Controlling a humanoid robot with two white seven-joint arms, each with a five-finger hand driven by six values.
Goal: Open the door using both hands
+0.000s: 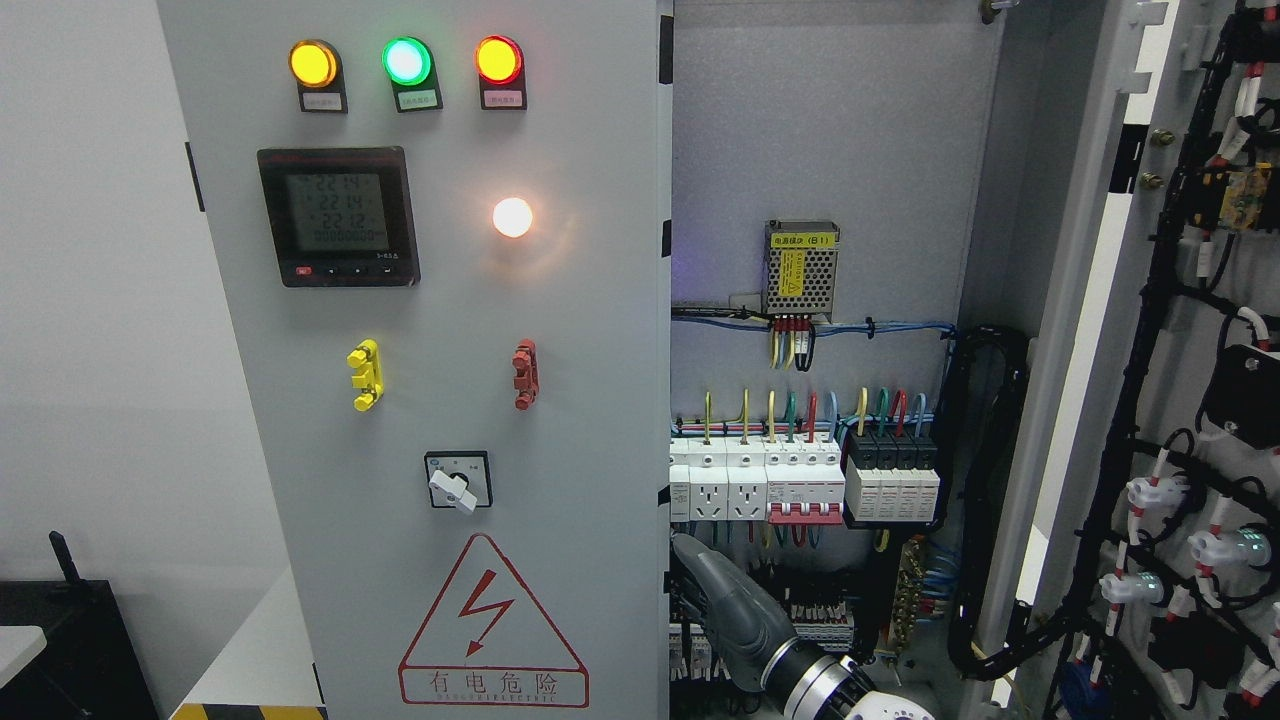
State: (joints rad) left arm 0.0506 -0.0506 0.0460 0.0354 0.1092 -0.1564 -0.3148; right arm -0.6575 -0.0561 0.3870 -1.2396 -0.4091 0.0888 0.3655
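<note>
The grey cabinet's left door (450, 400) stands closed, carrying lamps, a meter, a rotary switch and a red warning triangle. The right door (1180, 420) is swung wide open at the right, showing wiring on its inner side. Between them the cabinet's inside (820, 150) is exposed. My right hand (715, 600), grey with a silver wrist, comes up from the bottom edge and lies against the left door's free edge (665, 560), low down. Its tip is hidden at that edge. My left arm does not show.
Inside the cabinet are a power module (801, 268), a row of breakers and sockets (800, 480) and bundled black cables (985, 500) just above and right of my hand. A white wall lies left of the cabinet, with a dark box (70, 640) at the lower left.
</note>
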